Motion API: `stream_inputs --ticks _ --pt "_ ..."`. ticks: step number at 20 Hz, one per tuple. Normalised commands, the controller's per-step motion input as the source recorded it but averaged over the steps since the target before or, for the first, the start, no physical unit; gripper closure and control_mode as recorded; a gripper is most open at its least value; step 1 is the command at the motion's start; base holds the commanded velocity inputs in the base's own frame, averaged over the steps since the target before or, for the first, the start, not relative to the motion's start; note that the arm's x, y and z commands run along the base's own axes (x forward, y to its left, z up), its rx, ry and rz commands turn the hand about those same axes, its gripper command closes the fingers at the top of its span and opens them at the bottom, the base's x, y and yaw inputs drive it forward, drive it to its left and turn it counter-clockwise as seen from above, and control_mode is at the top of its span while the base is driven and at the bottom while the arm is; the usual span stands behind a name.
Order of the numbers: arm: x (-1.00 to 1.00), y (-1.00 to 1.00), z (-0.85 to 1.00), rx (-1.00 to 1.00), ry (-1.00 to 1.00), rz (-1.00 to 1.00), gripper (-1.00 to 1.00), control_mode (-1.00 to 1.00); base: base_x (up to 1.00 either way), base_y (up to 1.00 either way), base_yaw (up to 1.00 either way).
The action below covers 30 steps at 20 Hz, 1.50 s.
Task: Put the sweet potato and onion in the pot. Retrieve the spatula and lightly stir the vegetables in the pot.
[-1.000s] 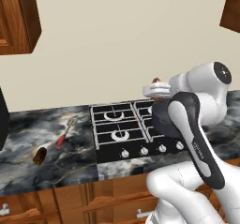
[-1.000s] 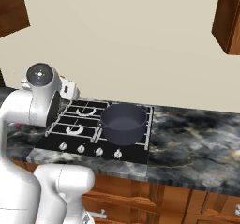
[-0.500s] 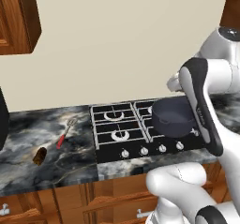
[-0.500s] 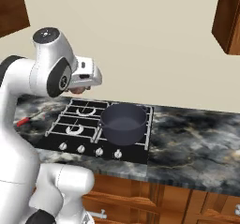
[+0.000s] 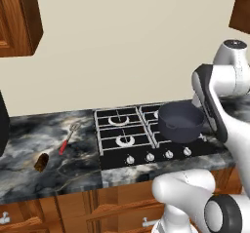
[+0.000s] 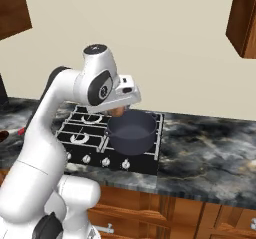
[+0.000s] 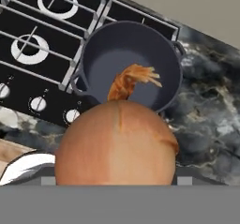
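dark blue-grey round pot (image 7: 131, 59): on stove, nothing inside | gripper (image 6: 118, 111): clamped on round orange-brown onion (image 7: 117, 143), above pot

onion (image 7: 117, 143) held above empty dark pot (image 7: 131, 61) on stove.

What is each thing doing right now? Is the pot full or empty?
Onion: held in the end effector, up in the air over the pot.
Pot: empty, upright on the stove's right side.
Sweet potato: lying on the counter left of the stove.
Spatula: lying flat on the counter, beside the sweet potato, not touching it.
Stove: no flames showing.
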Motion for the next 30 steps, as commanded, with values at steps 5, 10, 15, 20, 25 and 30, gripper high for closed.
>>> stream_inputs --ticks 5,10,15,20,25,30 --pt "1.0 -0.01 -0.54 0.0 0.25 0.06 1.0 -1.0 0.0 0.0 0.0" --pt "0.97 -0.09 -0.44 0.0 0.31 0.05 1.0 -1.0 0.0 0.0 0.0" --pt "0.39 -0.16 -0.42 0.02 0.04 0.08 1.0 -1.0 0.0 0.0 0.0" --pt "0.15 -0.02 -0.52 0.03 -0.02 0.08 1.0 -1.0 0.0 0.0 0.0" --pt "0.01 -0.01 -0.53 0.03 -0.05 0.08 1.0 -1.0 0.0 0.0 0.0" --pt "0.0 -0.03 -0.41 0.02 0.0 0.07 1.0 -1.0 0.0 0.0 0.0"
